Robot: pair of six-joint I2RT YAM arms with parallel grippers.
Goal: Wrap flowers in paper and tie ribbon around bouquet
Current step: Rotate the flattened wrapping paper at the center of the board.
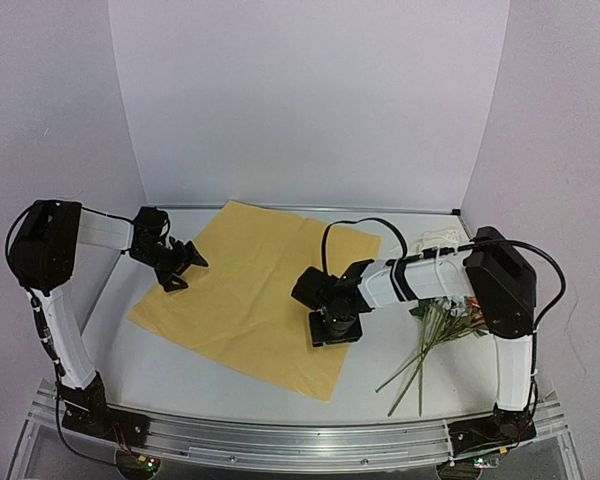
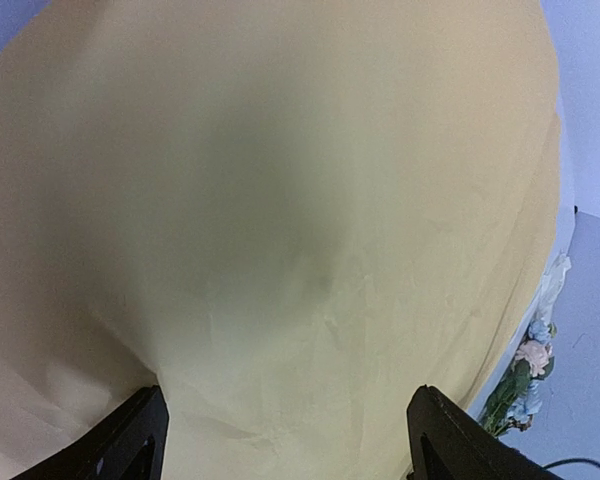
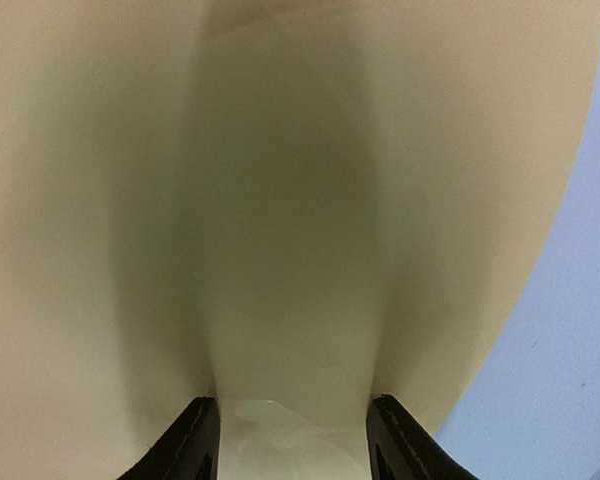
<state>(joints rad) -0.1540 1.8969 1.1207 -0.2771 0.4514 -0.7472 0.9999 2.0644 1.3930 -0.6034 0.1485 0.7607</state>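
Though flat, paper [image 1: 242,300] near loose flowers [image 1: 445,320]

I see the paper [image 1: 242,300] lying flat, yellow face up. My left gripper [image 1: 183,270] is at its left corner and my right gripper [image 1: 336,328] over its right part. The flowers [image 1: 442,322] lie just beside it, partly under the right arm [image 1: 420,278], and the ribbon [image 1: 436,240] behind.

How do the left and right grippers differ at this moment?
The left gripper sits at the left edge of the paper; the right gripper is over its right half. Left jaws spread wide; right jaws narrower. Both are open, pointing down at the yellow face, neither visibly gripping it.
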